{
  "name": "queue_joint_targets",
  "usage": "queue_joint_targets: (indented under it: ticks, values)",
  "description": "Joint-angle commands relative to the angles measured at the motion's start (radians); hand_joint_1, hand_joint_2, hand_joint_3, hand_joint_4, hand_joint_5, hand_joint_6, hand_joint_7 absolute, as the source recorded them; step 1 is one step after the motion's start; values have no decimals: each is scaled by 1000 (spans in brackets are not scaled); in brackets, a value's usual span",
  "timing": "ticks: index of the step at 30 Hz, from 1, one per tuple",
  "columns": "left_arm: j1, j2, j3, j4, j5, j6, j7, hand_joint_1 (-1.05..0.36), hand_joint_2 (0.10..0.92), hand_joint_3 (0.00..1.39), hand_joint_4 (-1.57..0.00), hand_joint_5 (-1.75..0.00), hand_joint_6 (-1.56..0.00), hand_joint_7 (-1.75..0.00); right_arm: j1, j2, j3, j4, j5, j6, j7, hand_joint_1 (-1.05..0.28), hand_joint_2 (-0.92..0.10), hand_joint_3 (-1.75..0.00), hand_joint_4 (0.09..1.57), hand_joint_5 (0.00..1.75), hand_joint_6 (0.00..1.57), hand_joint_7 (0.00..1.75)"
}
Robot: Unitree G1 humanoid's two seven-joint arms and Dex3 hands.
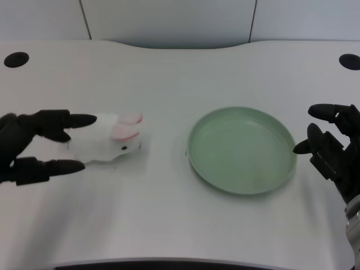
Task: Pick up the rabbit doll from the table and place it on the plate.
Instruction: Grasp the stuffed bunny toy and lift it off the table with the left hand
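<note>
The white rabbit doll with pink ears lies on the table left of centre, its head pointing right toward the plate. My left hand reaches in from the left edge with its fingers spread. The fingers are still above the doll's rear, not around it. No firm grip shows, and the doll rests on the table. The pale green plate sits right of centre with nothing on it.
My right hand hovers just right of the plate's rim. Two dark round holes mark the table's far corners. The table's near edge runs along the bottom of the view.
</note>
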State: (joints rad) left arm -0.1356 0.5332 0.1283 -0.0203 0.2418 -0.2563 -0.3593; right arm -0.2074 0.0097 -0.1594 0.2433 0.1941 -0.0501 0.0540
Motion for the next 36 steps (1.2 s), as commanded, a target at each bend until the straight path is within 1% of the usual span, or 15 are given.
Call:
queue_joint_targets:
  ticks: [1,4,5,7,13,15,17,19,21,24,26,29,32,35,36]
  values:
    - [-94,84,-19,-29,123,3,36,-721,868,2,-171,-766,-474,-1,-20,-13,-9,19,3,-24,10,-298,-921,-594,424,1639,403,1408]
    - [-135,103,-42,-15,152,15,28,-733,868,1,-165,-741,-459,0,-25,-14,-13,32,4,-31,14,-297,-921,-599,418,1647,401,1409]
    - [-164,117,-57,-5,169,23,19,-770,868,1,-82,-686,-400,0,-29,-15,-16,40,5,-36,16,-305,-914,-570,452,1631,419,1402]
    - [-195,131,-75,6,186,32,11,-792,869,1,-42,-651,-370,0,-33,-16,-19,50,6,-42,18,-310,-914,-547,472,1619,430,1394]
    - [-199,142,-88,8,181,39,21,-801,869,0,-40,-617,-359,0,-35,-15,-22,56,4,-47,21,-311,-921,-525,483,1610,438,1385]
    - [-374,122,-214,212,268,79,-40,-837,861,0,-17,-579,-319,-1,-27,-14,-21,26,0,-22,7,-311,-918,-517,479,1614,431,1378]
    - [-461,115,-276,317,305,91,-62,-860,856,0,-4,-557,-297,-1,-24,-13,-20,12,-1,-10,0,-311,-920,-508,474,1621,428,1373]
    - [-546,70,-337,476,330,67,-42,-878,860,2,-27,-557,-305,-7,-24,-21,-25,-4,2,21,-6,-317,-921,-510,456,1619,427,1374]
    - [-598,47,-372,574,341,46,-24,-891,862,2,-46,-551,-312,-9,-24,-25,-27,-17,3,43,-11,-308,-921,-527,432,1615,415,1376]
    - [-672,10,-417,721,358,44,-12,-905,866,3,-50,-528,-303,-3,-37,-31,-35,11,8,23,4,-305,-919,-552,420,1645,401,1398]
    - [-695,4,-432,767,360,32,-1,-912,869,3,-58,-510,-301,-2,-40,-32,-37,17,8,21,6,-307,-920,-551,413,1658,392,1412]
    - [-751,-23,-472,884,381,21,30,-926,863,1,-94,-475,-321,-8,-49,-33,-42,50,8,-3,13,-310,-921,-540,444,1646,409,1414]
    - [-797,-53,-496,984,383,22,36,-928,843,0,-95,-445,-325,-7,-42,-21,-43,22,20,13,8,-316,-921,-526,458,1653,404,1409]
    - [-815,-58,-507,1023,379,9,47,-928,839,0,-100,-429,-326,-6,-41,-20,-43,17,21,16,7,-317,-921,-520,458,1657,402,1410]
    - [-822,-65,-510,1039,376,12,42,-930,836,0,-98,-424,-323,-5,-39,-21,-41,13,19,21,6,-314,-921,-521,455,1656,402,1410]
